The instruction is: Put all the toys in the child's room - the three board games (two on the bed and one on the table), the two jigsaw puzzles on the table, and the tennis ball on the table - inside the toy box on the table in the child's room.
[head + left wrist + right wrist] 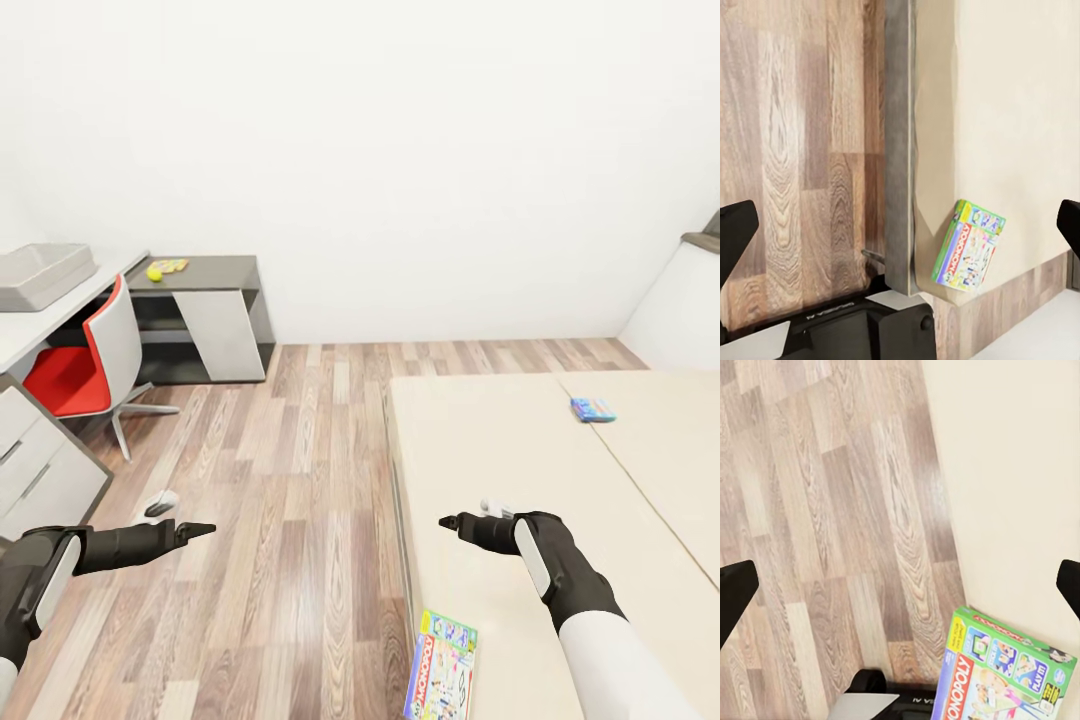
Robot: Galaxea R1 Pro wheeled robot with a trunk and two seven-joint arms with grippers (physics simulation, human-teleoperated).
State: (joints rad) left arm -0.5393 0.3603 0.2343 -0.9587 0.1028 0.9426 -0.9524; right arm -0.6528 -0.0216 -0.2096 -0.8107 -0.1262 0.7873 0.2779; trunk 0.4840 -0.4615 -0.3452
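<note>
1. The Monopoly box lies flat on the bed, at its near left corner by the edge. It shows too in the left wrist view and the right wrist view.
2. A blue box lies flat farther back on the bed, toward the right, well apart from the Monopoly box.
3. The right gripper hangs above the bed, beyond the Monopoly box and not touching it. In the right wrist view its two dark fingertips sit at the picture's opposite edges, so the jaws stand wide apart and hold nothing.
4. The left gripper hovers over the plank floor, left of the bed. Its fingertips are likewise far apart in the left wrist view, jaws spread and empty.
5. The grey toy box stands on the white table at the far left.
6. Farther along, on the darker table section, the ball rests just beside a bright puzzle; whether they touch I cannot tell.
7. A red and white chair stands by the table.
</note>
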